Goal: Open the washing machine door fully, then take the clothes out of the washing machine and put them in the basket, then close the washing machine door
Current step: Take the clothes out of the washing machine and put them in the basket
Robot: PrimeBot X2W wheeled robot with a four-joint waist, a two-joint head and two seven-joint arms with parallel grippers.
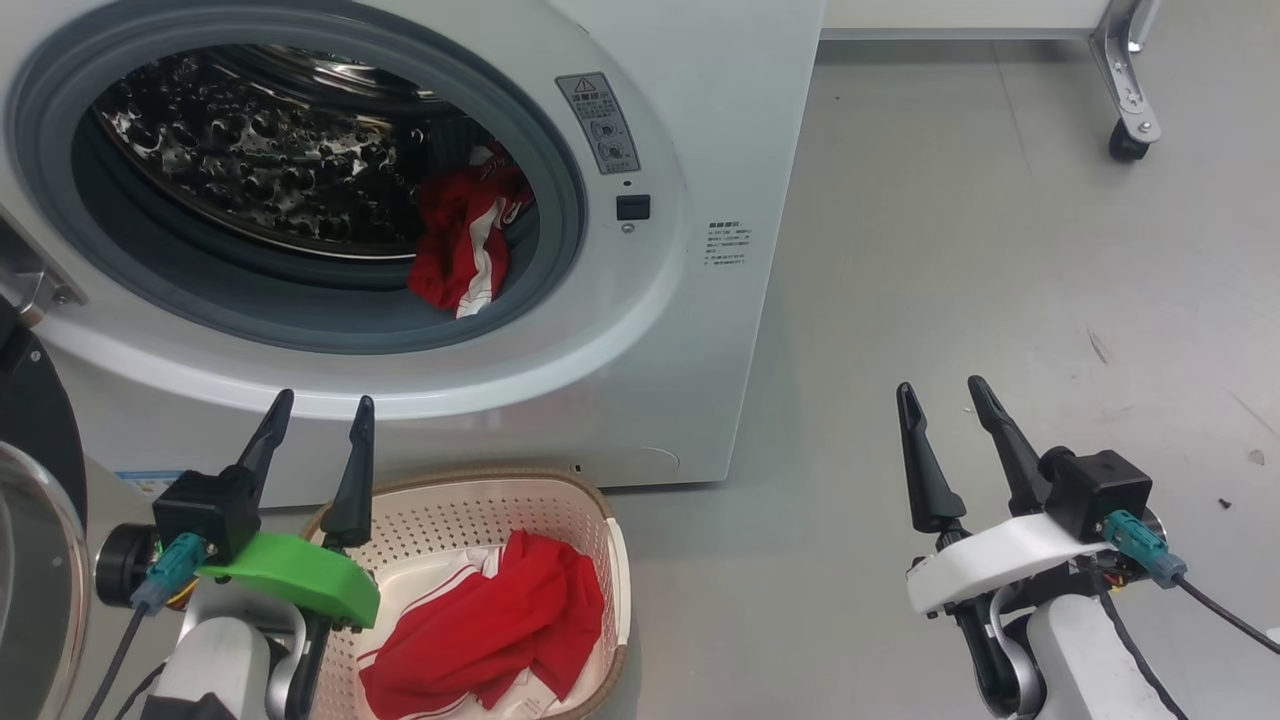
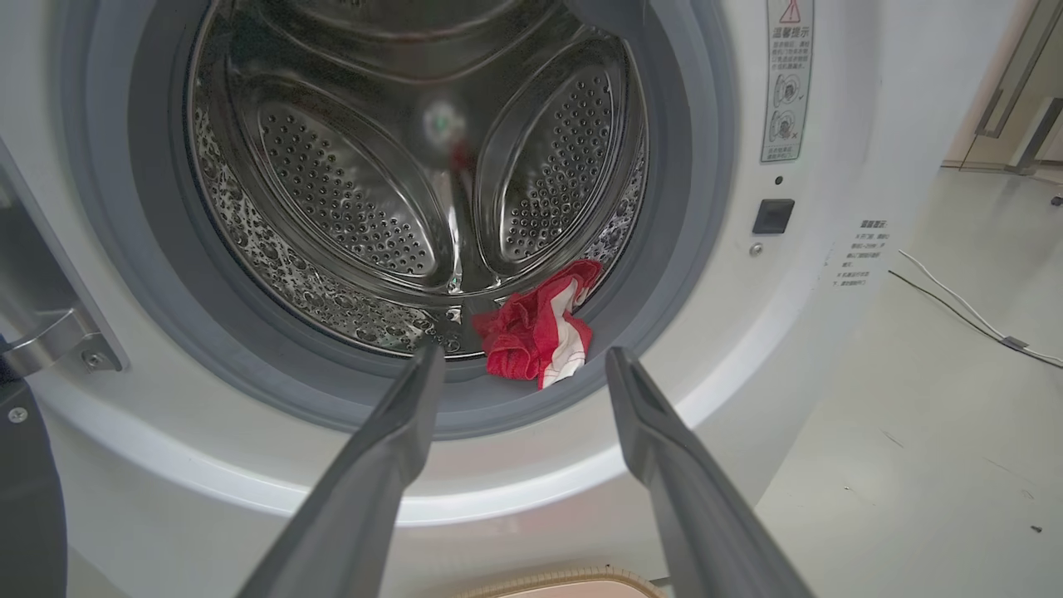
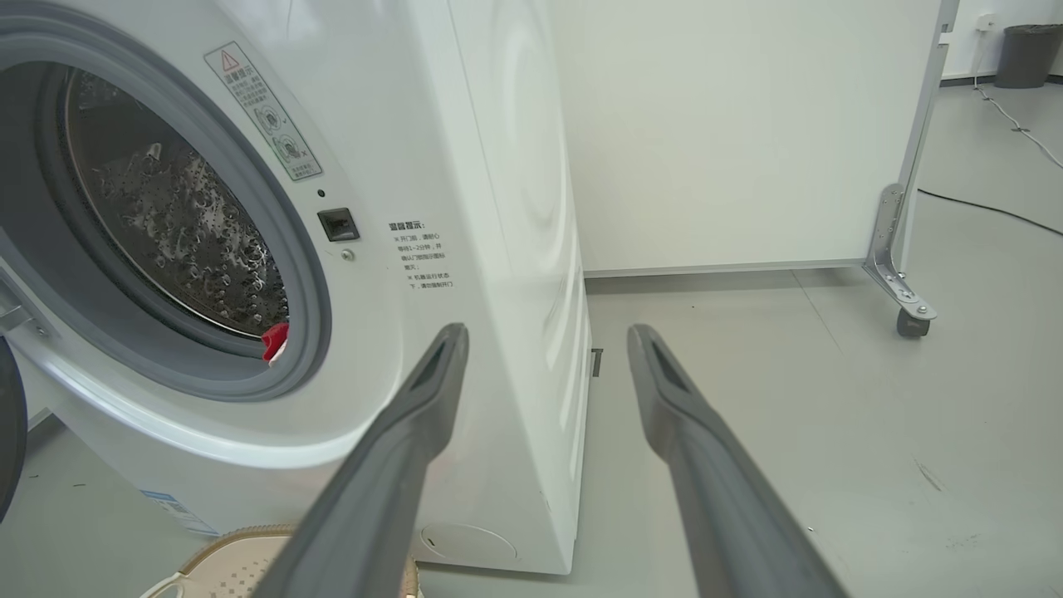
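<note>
1. The left gripper point(image 1: 325, 398) is hovering wide open and empty before the drum point(image 1: 250, 150).
2. The red garment point(image 1: 460, 250) is lying at the drum's 4 o'clock, calling for a low, shallow reach.
3. The right gripper point(image 1: 940, 385) is idling open, empty.

The left edge of my head view cuts off most of the door point(image 1: 40, 440). My left arm point(image 1: 225, 650) hides the near left corner of the basket point(image 1: 520, 505). The print on the warning label point(image 1: 604, 124) is too small to read.
</note>
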